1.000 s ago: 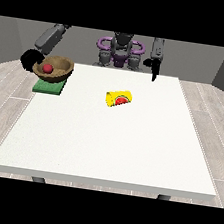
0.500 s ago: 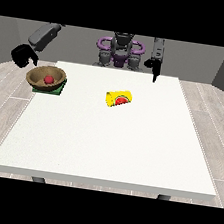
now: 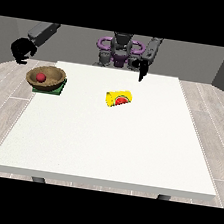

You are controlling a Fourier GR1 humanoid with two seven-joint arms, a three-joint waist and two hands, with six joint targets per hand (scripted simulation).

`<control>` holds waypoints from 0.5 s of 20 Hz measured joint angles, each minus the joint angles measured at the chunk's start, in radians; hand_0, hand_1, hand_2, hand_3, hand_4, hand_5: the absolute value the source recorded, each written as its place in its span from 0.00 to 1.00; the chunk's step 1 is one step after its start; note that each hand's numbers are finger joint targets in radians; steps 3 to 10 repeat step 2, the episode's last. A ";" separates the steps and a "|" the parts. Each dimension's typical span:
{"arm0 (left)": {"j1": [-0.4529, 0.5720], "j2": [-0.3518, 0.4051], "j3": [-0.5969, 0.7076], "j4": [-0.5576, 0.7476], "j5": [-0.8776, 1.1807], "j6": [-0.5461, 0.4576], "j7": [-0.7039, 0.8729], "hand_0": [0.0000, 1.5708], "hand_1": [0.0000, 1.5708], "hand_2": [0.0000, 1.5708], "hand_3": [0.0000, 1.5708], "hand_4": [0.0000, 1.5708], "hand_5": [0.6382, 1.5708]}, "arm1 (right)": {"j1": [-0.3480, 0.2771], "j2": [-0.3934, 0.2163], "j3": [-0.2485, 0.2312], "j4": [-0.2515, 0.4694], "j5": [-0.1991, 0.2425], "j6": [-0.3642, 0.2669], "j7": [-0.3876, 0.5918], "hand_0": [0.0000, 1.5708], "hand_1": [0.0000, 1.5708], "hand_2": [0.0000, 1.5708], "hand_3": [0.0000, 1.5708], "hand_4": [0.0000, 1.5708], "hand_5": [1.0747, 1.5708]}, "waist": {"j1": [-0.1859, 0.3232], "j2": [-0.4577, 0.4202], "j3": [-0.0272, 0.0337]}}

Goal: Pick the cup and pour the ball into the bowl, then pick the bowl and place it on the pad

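Hand [image 3: 21, 51] hovers beyond bowl [image 3: 46, 77] on pad [image 3: 59, 91].

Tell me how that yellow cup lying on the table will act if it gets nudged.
The yellow cup lies on its side on the white table, so a sideways nudge would probably roll it. Its ends point to the sides; a push along its length would more likely slide it.
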 measured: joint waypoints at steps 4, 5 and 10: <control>0.001 -0.001 -0.030 0.027 0.019 0.029 -0.007 0.00 0.00 0.00 0.00 0.77 0.75 | -0.004 -0.003 0.007 -0.013 0.000 0.009 0.024 0.00 0.00 0.37 0.48 0.45 0.00 | -0.008 -0.020 -0.0006; 0.001 -0.001 -0.030 0.027 0.019 0.029 -0.007 0.00 0.00 0.00 0.00 0.77 0.75 | -0.004 -0.003 0.007 -0.013 0.000 0.009 0.024 0.00 0.00 0.37 0.48 0.45 0.00 | -0.008 -0.020 -0.0006; 0.001 -0.001 -0.030 0.027 0.019 0.029 -0.007 0.00 0.00 0.00 0.00 0.77 0.75 | -0.004 -0.003 0.007 -0.013 0.000 0.009 0.024 0.00 0.00 0.37 0.48 0.45 0.00 | -0.008 -0.020 -0.0006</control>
